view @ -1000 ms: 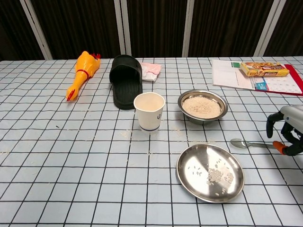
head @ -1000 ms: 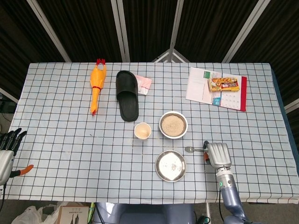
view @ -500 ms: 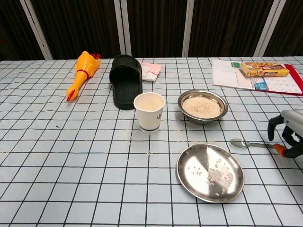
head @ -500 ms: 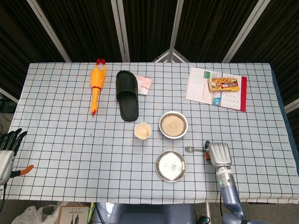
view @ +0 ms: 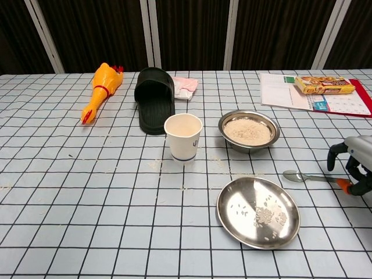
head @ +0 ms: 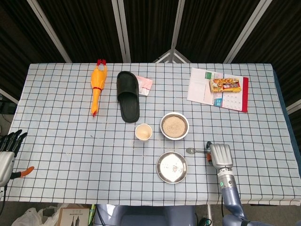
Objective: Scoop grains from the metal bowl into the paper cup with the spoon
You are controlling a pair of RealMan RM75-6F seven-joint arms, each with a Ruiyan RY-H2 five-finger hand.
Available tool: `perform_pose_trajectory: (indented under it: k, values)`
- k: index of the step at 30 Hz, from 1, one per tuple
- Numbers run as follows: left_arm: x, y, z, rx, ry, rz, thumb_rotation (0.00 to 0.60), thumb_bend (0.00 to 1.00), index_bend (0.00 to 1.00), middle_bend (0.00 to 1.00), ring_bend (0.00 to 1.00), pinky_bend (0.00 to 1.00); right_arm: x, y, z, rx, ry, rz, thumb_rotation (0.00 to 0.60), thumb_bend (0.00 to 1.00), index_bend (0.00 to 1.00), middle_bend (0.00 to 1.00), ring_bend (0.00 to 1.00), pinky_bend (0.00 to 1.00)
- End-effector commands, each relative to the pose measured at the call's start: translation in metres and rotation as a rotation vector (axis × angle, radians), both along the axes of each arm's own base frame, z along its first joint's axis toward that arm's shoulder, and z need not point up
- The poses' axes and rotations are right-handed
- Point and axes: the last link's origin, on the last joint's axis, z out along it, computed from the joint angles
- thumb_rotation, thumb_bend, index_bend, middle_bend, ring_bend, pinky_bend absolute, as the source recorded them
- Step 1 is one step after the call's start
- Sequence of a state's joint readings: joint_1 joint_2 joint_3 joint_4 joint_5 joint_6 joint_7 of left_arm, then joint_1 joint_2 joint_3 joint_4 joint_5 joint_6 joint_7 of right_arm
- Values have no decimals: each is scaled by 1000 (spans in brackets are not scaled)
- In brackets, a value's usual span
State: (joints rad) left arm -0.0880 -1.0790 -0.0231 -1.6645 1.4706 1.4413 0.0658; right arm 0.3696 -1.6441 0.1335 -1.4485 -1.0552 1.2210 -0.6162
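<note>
Right hand [view: 352,167] is cut off by the frame edge in the chest view; in the head view its fingers are hidden under the palm housing. Its dark fingers curve down over the handle end of the spoon [view: 302,176]. Whether they actually clamp the handle cannot be determined. The spoon lies flat on the checked tablecloth [head: 70,141], bowl end toward the centre, near the metal plate [view: 258,211]. Left hand [head: 7,153] sits at the table's left edge, partly out of frame, fingers straight and apart, holding nothing. The metal bowl [view: 249,131] of grains stands just beside the upright paper cup [view: 183,136], not touching. A few grains lie on the plate.
</note>
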Motion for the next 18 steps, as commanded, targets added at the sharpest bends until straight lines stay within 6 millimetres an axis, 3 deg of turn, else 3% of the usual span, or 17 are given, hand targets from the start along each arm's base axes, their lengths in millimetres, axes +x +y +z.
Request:
perform_pose_trajectory:
  k: [1, 18]
  values:
    - [0, 0, 0, -1, 0, 1, 600, 0, 0, 0, 0, 0, 0, 0, -1, 0, -2, 0, 600, 474, 430, 863, 1000, 1000]
    - [0, 0, 0, -2, -3, 4, 600, 0, 0, 0, 0, 0, 0, 0, -3, -7, -4, -8, 600, 462, 427, 863, 1000, 1000]
